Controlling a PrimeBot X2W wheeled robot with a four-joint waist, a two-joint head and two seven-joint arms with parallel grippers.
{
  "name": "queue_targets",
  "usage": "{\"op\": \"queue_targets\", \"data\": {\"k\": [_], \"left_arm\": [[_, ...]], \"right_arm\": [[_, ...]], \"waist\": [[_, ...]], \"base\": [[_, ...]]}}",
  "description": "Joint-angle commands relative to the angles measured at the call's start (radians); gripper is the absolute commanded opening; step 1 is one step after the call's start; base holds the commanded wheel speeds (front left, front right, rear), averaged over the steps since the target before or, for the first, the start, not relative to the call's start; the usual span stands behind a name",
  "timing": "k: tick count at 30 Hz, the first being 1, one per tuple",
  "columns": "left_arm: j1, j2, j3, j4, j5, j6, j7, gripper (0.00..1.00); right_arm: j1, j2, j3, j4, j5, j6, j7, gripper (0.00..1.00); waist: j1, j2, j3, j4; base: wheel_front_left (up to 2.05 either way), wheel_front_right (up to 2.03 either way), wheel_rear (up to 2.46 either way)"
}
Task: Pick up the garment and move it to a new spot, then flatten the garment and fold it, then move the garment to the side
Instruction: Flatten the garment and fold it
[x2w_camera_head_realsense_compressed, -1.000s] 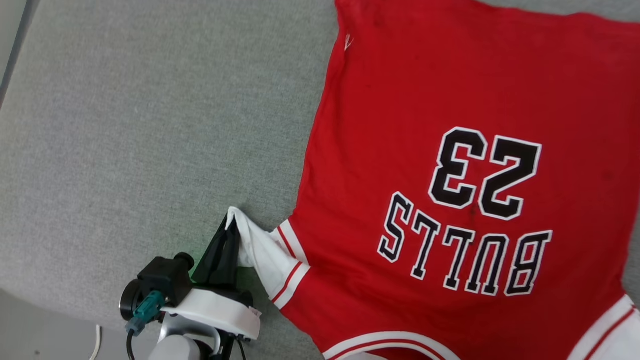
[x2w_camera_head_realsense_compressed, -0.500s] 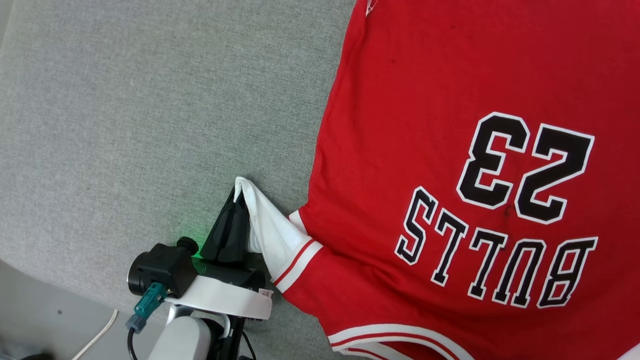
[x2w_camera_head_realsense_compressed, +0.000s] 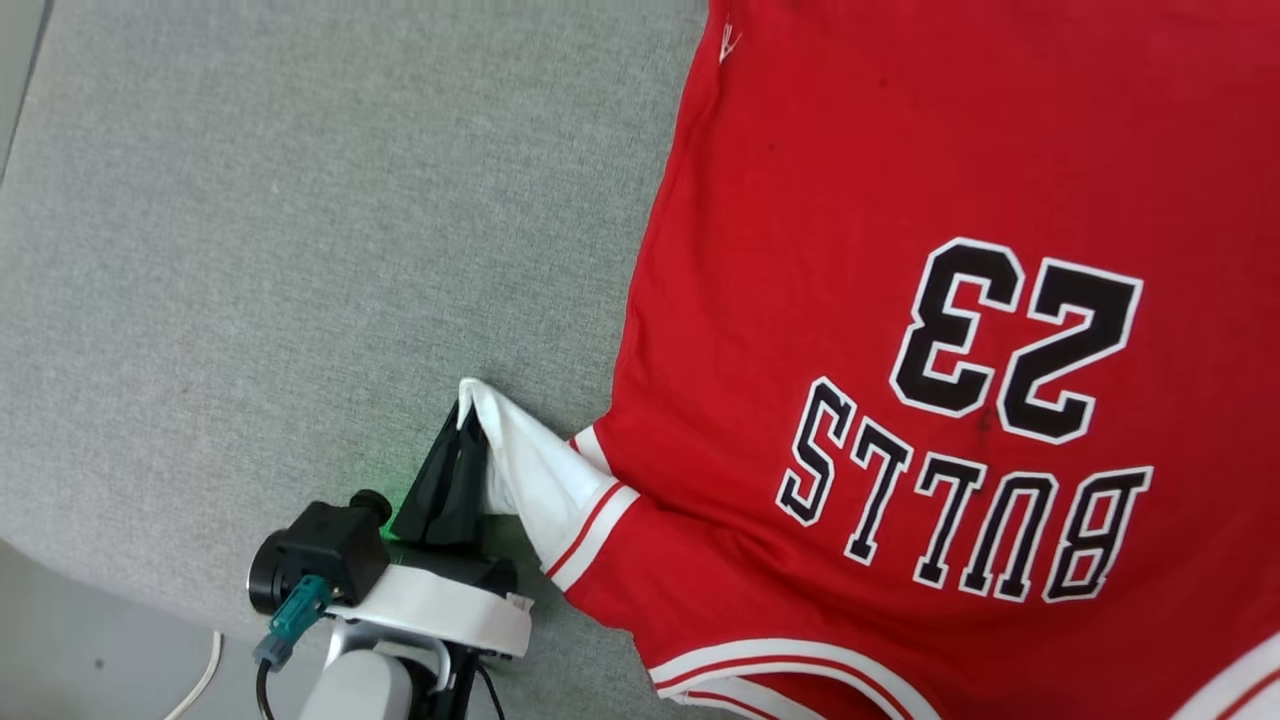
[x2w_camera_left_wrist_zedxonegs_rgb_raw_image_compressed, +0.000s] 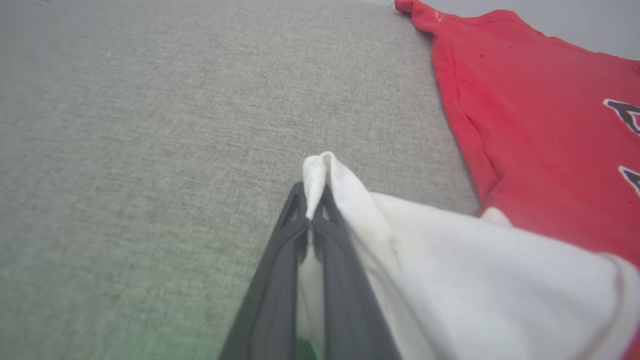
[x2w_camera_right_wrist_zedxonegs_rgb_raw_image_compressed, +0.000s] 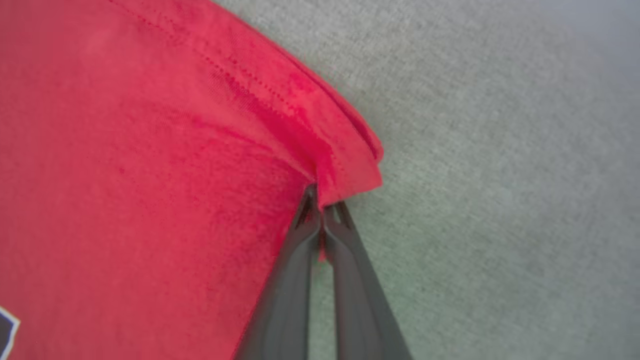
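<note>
garment (x2w_camera_head_realsense_compressed: 900, 180): spread flat, lettering up, on the right of grey fabric surface (x2w_camera_head_realsense_compressed: 300, 250) | left gripper (x2w_camera_head_realsense_compressed: 462, 422): pinched on white sleeve (x2w_camera_head_realsense_compressed: 530, 480) tip, near left | right gripper (x2w_camera_right_wrist_zedxonegs_rgb_raw_image_compressed: 320, 200): clamped on red hem corner (x2w_camera_right_wrist_zedxonegs_rgb_raw_image_compressed: 350, 162)

Grey woven fabric surface (x2w_camera_head_realsense_compressed: 250, 250)

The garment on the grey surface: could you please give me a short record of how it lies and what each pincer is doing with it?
garment: red T-shirt, spread mostly flat, lettered side up
lettering: black "BULLS 23" with white outline, upside down in the head view
surface: grey fabric surface
left pincer: shut on the tip of the white sleeve, which is drawn up into a peak
right pincer: shut on a red hem corner
</note>
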Motion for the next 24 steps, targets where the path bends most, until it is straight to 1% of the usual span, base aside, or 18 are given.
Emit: {"op": "queue_targets", "data": {"k": [1,4,11,18,24], "left_arm": [[0.015,0.000,0.005,0.009,0.007,-0.002,0.005,0.00],[0.036,0.008,0.019,0.017,0.010,-0.004,0.004,0.00],[0.089,0.033,0.042,0.035,0.015,-0.002,0.004,0.00],[0.150,0.062,0.061,0.046,-0.002,0.006,0.009,0.00],[0.197,0.080,0.077,0.045,-0.015,0.015,0.016,0.00]], "right_arm": [[0.038,-0.001,0.016,0.017,0.003,-0.001,-0.007,0.00],[0.050,-0.002,0.031,0.021,0.029,-0.001,-0.062,0.00],[0.148,-0.047,0.103,-0.013,0.104,-0.001,-0.180,0.00],[0.321,-0.111,0.141,-0.095,0.191,-0.001,-0.284,0.00],[0.506,-0.150,0.110,-0.130,0.249,-0.001,-0.365,0.00]], "waist": [[-0.0001,0.0000,-0.039,-0.019],[-0.0001,0.0000,-0.088,-0.040],[-0.0001,0.0000,-0.203,-0.096],[-0.0001,0.0000,-0.298,-0.159],[-0.0001,0.0000,-0.357,-0.206]], "base": [[0.00,0.00,0.00],[0.00,0.00,0.00],[0.00,0.00,0.00],[0.00,0.00,0.00],[0.00,0.00,0.00]]}}
